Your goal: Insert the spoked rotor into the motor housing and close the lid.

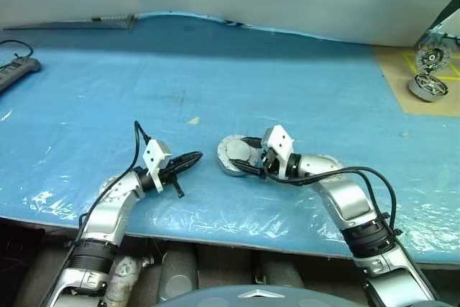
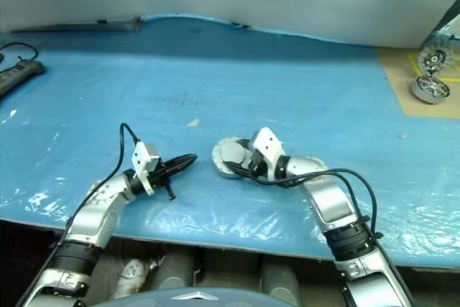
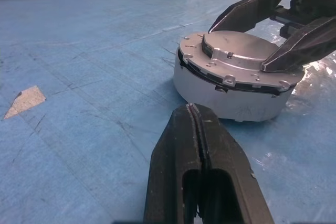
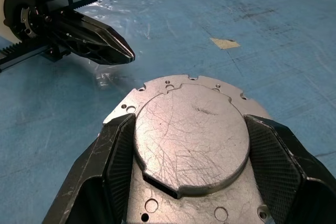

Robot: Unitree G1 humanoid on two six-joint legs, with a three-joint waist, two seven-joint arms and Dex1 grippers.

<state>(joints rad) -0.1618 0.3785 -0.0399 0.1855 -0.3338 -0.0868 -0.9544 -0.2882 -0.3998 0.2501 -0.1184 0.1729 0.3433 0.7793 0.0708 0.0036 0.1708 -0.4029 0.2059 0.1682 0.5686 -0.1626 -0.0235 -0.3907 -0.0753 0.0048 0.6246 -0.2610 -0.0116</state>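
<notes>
The left gripper (image 3: 195,113) was seen with its fingers pressed together, just beside the motor housing (image 3: 231,95) on the blue table cover (image 1: 287,84). The lid (image 4: 191,137), plain face up, was clamped between the right gripper's (image 4: 191,145) fingers atop the housing. A duplicate motor (image 1: 428,86) lay far behind.
</notes>
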